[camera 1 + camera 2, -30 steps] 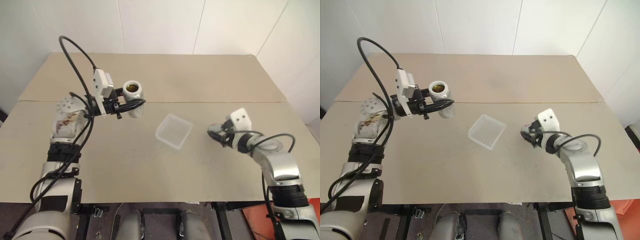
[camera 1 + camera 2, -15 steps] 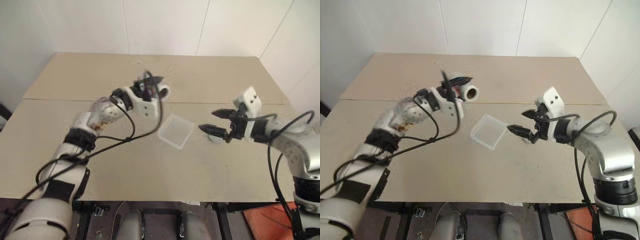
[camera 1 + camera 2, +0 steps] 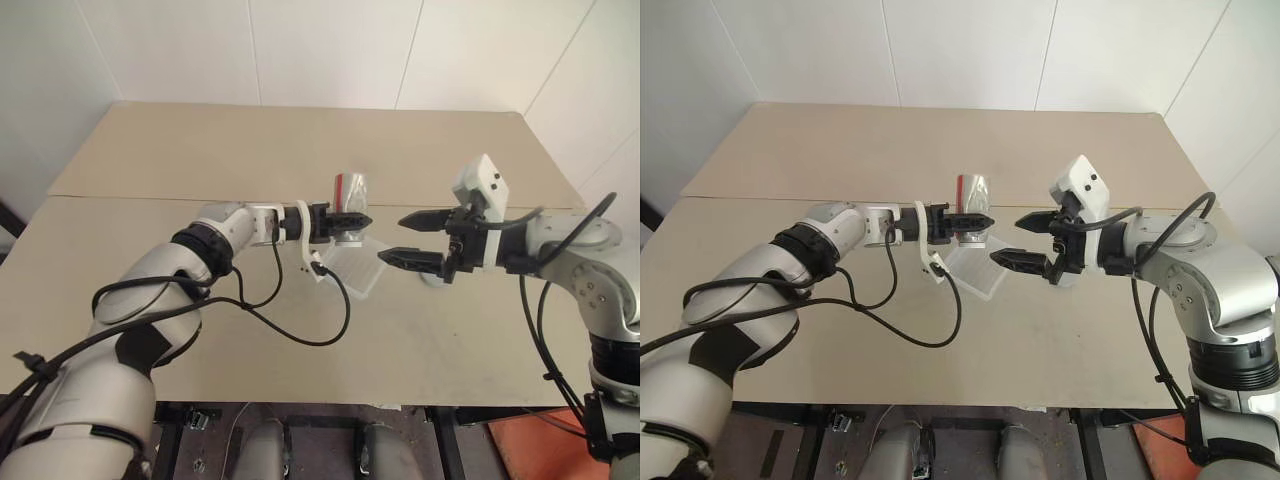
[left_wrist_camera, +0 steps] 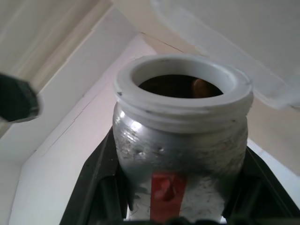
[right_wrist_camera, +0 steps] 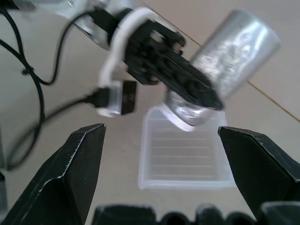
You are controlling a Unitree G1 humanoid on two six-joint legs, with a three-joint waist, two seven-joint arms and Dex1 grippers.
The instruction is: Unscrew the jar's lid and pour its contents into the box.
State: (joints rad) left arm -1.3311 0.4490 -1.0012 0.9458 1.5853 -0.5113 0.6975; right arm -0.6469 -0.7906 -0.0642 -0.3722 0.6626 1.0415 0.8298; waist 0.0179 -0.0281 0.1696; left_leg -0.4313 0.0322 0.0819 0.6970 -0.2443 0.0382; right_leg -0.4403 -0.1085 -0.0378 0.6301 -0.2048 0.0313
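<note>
A: Jar (image 3: 349, 207) sits in your left gripper (image 3: 352, 220), jaws clamped on its silvery body, and it's tipped mouth-down over the box (image 3: 355, 265). Red label band runs along the jar's left edge in the head views.

B: Lid on or off?

A: Off. Your left wrist view shows the white threaded mouth (image 4: 182, 92) open, with a brownish bit of the contents (image 4: 201, 86) visible inside against the dark interior. Can't tell how much is in there.

B: Box position?

A: Clear plastic tray on the beige counter (image 3: 300, 160), mid-counter, right under the jar's mouth. In your right wrist view the jar's rim (image 5: 186, 121) overlaps the box's far edge; whether they touch, can't tell. Can't make out any crumbs in the box.

B: Your right side?

A: Your right gripper (image 3: 412, 240) hangs above the counter just to the right of the box, pointing toward the jar, jaws spread wide with nothing between them. One finger (image 5: 75, 173) shows on each side of the right wrist view, box and jar framed between them.

B: Lid location?

A: Small pale round thing (image 3: 432, 277) on the counter beneath your right gripper, mostly hidden; can't say for sure it's the lid.
</note>
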